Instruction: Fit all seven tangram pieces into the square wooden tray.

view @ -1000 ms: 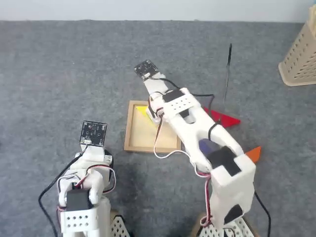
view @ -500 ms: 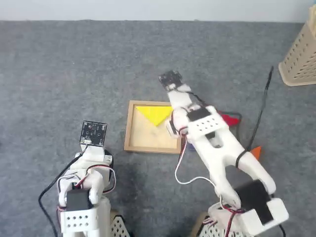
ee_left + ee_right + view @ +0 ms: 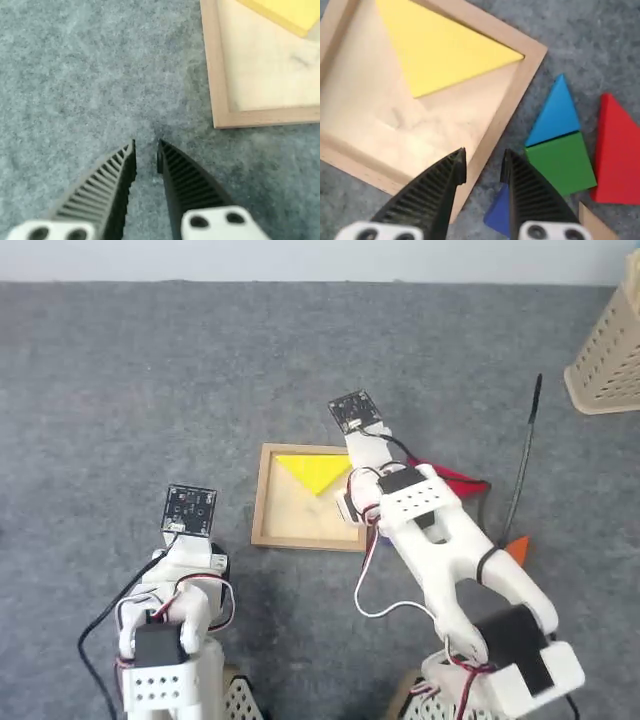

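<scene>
Left wrist view first: the left end effector (image 3: 146,146) has its fingers just a crack apart with nothing between them. It hangs over the grey bench (image 3: 75,65) just outside a corner of the tray (image 3: 212,75).

Right wrist view gives the most detail. The right end effector (image 3: 484,152) is spread a little and empty, above the tray's rim on the side facing the loose pieces. Inside the tray, the yellow triangle (image 3: 440,52) lies flat against the far rim and the rest of the floor is bare wood. Just outside that rim are a dark blue piece (image 3: 497,215), a green square (image 3: 562,162) touching a blue triangle (image 3: 555,112), then a red triangle (image 3: 617,150).

From the high view, the right arm covers most of those. A red tip (image 3: 455,477) and an orange corner (image 3: 516,550) peek out beyond the tray, and a beige perforated basket (image 3: 610,350) sits well apart.
</scene>
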Robot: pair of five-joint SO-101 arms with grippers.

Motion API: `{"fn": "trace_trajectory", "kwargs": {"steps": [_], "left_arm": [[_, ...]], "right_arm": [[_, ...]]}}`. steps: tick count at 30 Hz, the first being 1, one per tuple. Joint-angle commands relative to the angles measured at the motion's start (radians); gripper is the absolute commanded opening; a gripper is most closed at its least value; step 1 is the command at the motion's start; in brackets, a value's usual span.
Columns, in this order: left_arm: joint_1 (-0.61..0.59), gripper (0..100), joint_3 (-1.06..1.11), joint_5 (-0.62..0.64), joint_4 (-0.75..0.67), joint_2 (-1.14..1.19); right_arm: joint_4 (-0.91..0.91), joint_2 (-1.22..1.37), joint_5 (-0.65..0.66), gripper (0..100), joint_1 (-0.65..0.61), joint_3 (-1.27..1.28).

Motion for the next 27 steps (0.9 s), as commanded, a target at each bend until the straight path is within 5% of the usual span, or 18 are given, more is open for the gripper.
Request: {"fn": "trace_trajectory", "kwargs": {"steps": [1,15,18,27], "left_arm": [[0.002,7,-0.010,0.008,0.000,-0.021],[0.002,7,-0.010,0.008,0.000,-0.021],[0.002,7,-0.010,0.008,0.000,-0.021],[0.002,7,-0.010,0.008,0.000,-0.021]], "right_arm": [[-0.018,-0.068,-0.012,13.5,0.016,0.005],[-0.041,0.124,-0.009,12.8,-0.010,-0.058],[0.004,0.120,-0.009,5.8,-0.004,-0.057],[0.070,0.117,-0.009,0.6,0.133,-0.054]]}}
